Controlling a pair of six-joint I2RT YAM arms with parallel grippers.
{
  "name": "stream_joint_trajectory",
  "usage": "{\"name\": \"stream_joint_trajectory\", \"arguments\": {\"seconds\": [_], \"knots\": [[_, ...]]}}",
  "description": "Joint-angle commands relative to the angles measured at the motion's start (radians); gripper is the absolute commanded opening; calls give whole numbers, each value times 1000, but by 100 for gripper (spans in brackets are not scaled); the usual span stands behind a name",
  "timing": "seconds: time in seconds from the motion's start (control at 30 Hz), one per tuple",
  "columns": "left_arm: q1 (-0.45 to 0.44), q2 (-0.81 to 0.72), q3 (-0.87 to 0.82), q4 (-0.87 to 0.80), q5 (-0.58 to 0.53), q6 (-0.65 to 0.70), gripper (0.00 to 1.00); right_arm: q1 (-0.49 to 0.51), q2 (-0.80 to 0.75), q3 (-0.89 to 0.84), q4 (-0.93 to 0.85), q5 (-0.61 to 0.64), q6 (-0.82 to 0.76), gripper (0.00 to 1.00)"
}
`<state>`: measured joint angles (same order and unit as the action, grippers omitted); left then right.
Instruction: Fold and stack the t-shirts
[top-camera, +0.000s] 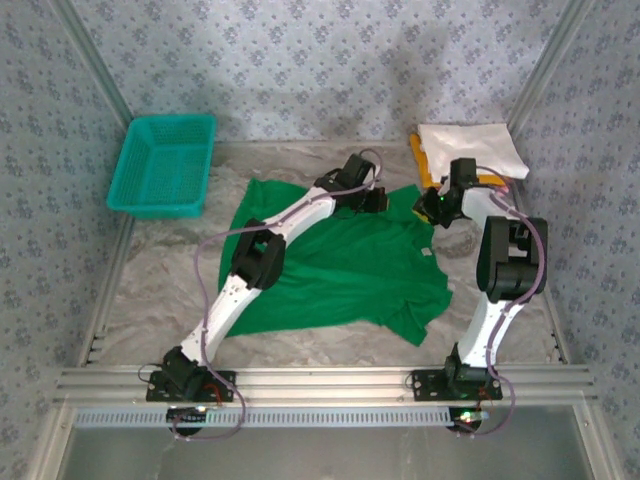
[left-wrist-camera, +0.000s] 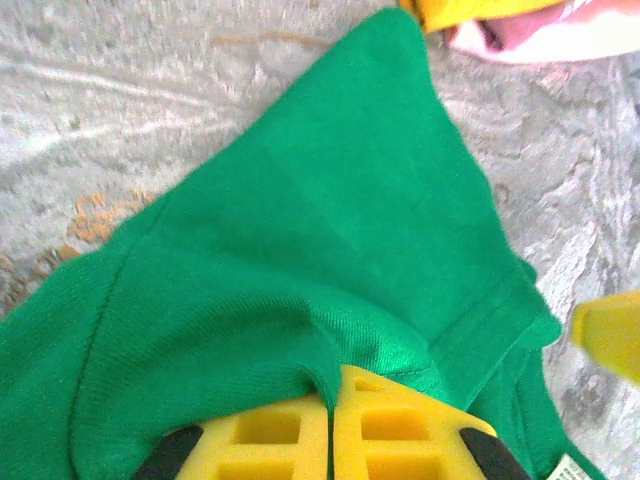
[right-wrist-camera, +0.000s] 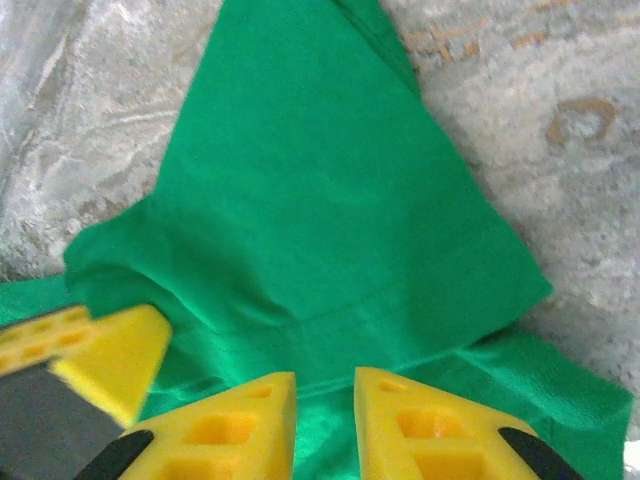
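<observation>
Left gripper (left-wrist-camera: 332, 390) has its 2 yellow fingers pressed together on a raised fold of the green t-shirt (left-wrist-camera: 300, 230), close to a sleeve hem. Right gripper (right-wrist-camera: 325, 390) sits just beside it over the same sleeve. Its 2 fingers stand a narrow gap apart with green cloth showing between them, and I cannot tell whether they pinch it. From above, both grippers meet at the far right corner of the shirt, which lies spread across the middle of the table (top-camera: 150, 300). Beyond the right gripper, at the far right of the table, sits a stack of folded t-shirts (top-camera: 470, 148), white on top with orange-yellow at its left edge. At the far left stands a teal basket (top-camera: 160, 207), apart from the shirt.
</observation>
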<state>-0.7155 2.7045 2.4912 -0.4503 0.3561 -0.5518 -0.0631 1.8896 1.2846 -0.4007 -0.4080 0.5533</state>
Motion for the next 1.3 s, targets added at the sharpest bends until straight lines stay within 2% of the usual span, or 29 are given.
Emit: {"name": "stream_joint_trajectory", "arguments": {"seconds": [0.0, 0.13, 0.27, 0.43, 0.5, 0.53, 0.7, 0.8, 0.97, 1.13, 1.27], "knots": [[32, 21, 90, 15, 16, -37, 7, -10, -63, -54, 28, -2, 27, 25], [62, 77, 216, 19, 39, -87, 5, -33, -93, -84, 66, -5, 30, 30], [69, 88, 255, -9, 56, -84, 3, -71, -102, -108, 144, -153, 100, 33], [60, 68, 252, -31, 81, -68, 1, -51, -119, -128, 307, -313, 267, 57], [53, 60, 250, -30, 100, -61, 1, -47, -118, -151, 386, -335, 362, 59], [48, 56, 250, -32, 107, -55, 0, -45, -119, -160, 416, -327, 402, 65], [29, 22, 224, -58, 95, -22, 0, -34, -111, -176, 511, -267, 537, 70], [29, 13, 207, -48, 92, -29, 0, -36, -65, -170, 537, -276, 617, 72], [38, -5, 211, -33, 79, -50, 0, 13, 2, -212, 706, -286, 739, 72], [46, -33, 225, -11, 77, -78, 0, 36, 64, -276, 999, -276, 913, 72], [54, -46, 234, 3, 95, -130, 0, 54, 83, -266, 998, -261, 916, 71]]}}
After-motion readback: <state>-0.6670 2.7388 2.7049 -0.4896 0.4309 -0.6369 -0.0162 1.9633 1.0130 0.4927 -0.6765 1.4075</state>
